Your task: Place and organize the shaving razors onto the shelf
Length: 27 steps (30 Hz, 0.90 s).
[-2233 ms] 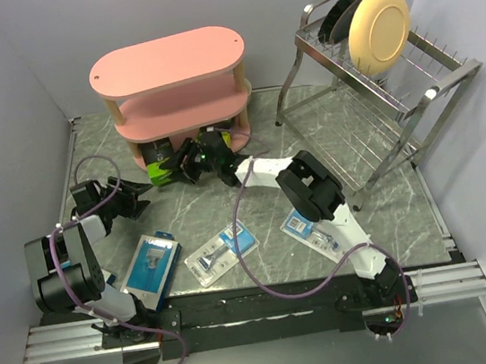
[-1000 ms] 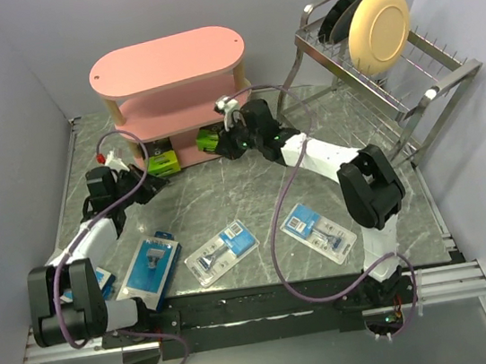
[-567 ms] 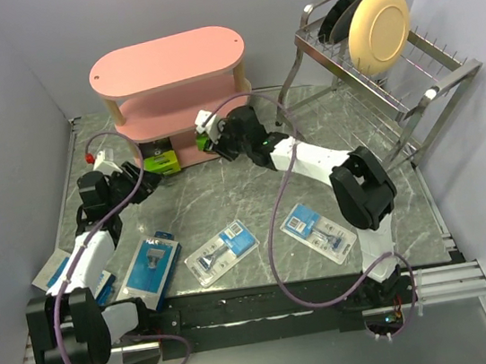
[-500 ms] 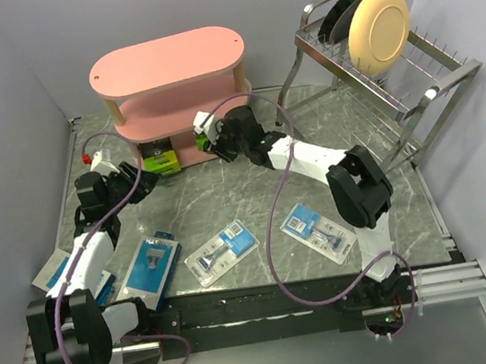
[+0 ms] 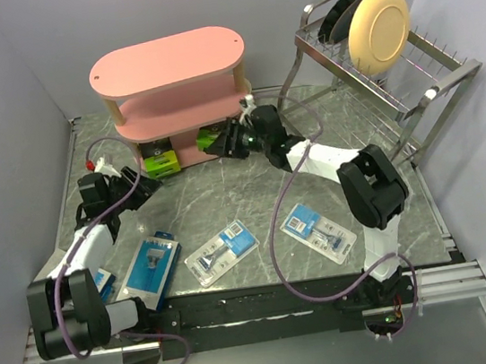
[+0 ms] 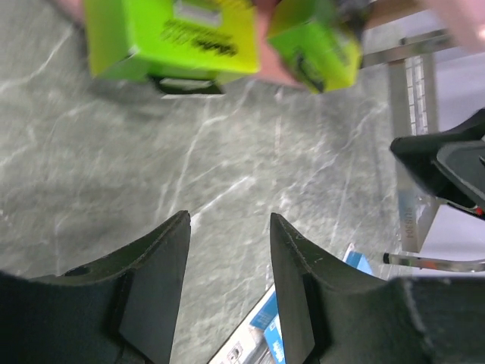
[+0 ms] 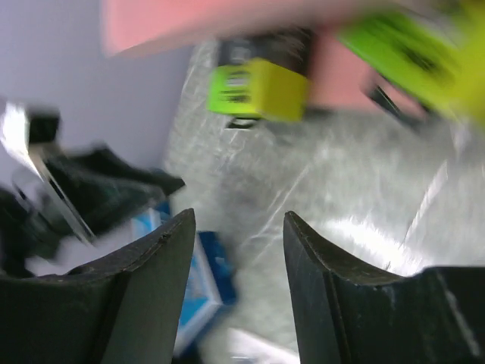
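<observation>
We now find the left box [image 5: 160, 162] and the right box [image 5: 209, 136], both black with lime-green ends, tucked at the lowest level of the shelf [image 5: 168, 66] rather than carried above the surface [image 5: 226, 193] in front of it. The left tool [image 5: 134, 183] and the right tool [image 5: 222, 143] have let go, jaws parted, and each has backed slightly away from its box.

Both arms [image 5: 319, 157] have white links, black joints and purple cables [image 5: 271, 232]; the left gripper [image 6: 229, 220] and right gripper [image 7: 239, 218] are black.
</observation>
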Available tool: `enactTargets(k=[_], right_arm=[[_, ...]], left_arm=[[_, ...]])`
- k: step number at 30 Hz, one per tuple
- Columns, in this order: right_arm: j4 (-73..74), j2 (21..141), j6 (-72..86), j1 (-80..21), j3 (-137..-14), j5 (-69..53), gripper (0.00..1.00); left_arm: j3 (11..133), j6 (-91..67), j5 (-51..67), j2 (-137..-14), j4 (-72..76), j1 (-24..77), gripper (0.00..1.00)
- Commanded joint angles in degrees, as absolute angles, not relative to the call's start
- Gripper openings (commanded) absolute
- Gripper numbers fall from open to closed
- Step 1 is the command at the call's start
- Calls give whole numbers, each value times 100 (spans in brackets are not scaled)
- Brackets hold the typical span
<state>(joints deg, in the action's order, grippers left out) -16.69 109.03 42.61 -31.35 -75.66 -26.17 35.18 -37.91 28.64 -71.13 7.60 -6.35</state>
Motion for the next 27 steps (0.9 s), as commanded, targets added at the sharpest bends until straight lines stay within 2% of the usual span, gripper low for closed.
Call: enactTargets(k=[1, 9, 19, 24, 27], right_arm=[[-1837, 11170, 7004, -2945, -7619, -2145, 60], [-881, 11970, 7575, -2953, -8840, -1653, 57], [-343, 11909, 7805, -3225, -8552, -1371, 47], [121, 12120, 8015, -3427, -8806, -1081, 46], [343, 12138, 8218, -3550, -8903, -862, 41]], left_arm=[[3911, -3665, 2962, -7382, 624, -694, 52], [4060, -3683, 2909, -7813, 518, -905, 52], [3990, -3726, 2900, -8051, 729, -1019, 52], [3946, -3806, 2970, -8121, 905, -1081, 52], [3911, -3823, 3006, -8147, 975, -1125, 53]])
